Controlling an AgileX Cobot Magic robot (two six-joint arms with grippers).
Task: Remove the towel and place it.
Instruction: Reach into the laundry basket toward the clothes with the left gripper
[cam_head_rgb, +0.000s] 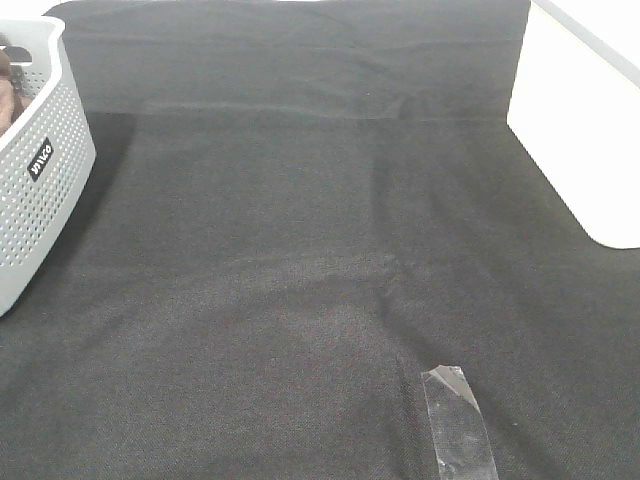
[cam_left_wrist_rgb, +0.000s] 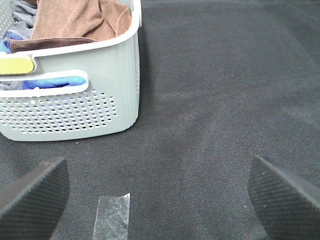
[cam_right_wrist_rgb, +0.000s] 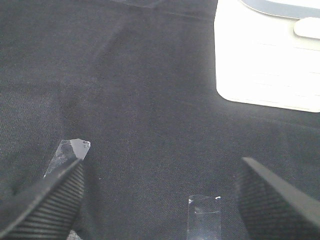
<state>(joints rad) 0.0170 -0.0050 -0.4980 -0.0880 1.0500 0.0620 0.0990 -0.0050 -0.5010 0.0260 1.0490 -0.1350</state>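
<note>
The brown towel (cam_left_wrist_rgb: 75, 22) lies crumpled in the grey perforated basket (cam_left_wrist_rgb: 75, 110), on top of other cloths. In the exterior high view only a dark brown sliver (cam_head_rgb: 8, 90) shows inside the basket (cam_head_rgb: 45, 160) at the far left. My left gripper (cam_left_wrist_rgb: 157, 197) is open and empty, well above the black covering, a little in front of the basket. My right gripper (cam_right_wrist_rgb: 157, 200) is open and empty over the black covering. Neither arm shows in the exterior high view.
The black table covering (cam_head_rgb: 320, 250) spans the table. Clear tape strips lie on it (cam_head_rgb: 458, 420) (cam_left_wrist_rgb: 112, 215) (cam_right_wrist_rgb: 204, 216) (cam_right_wrist_rgb: 67, 155). A white bin (cam_head_rgb: 585, 130) sits at the right edge, also in the right wrist view (cam_right_wrist_rgb: 267, 65). Blue and grey cloths (cam_left_wrist_rgb: 50, 81) lie in the basket.
</note>
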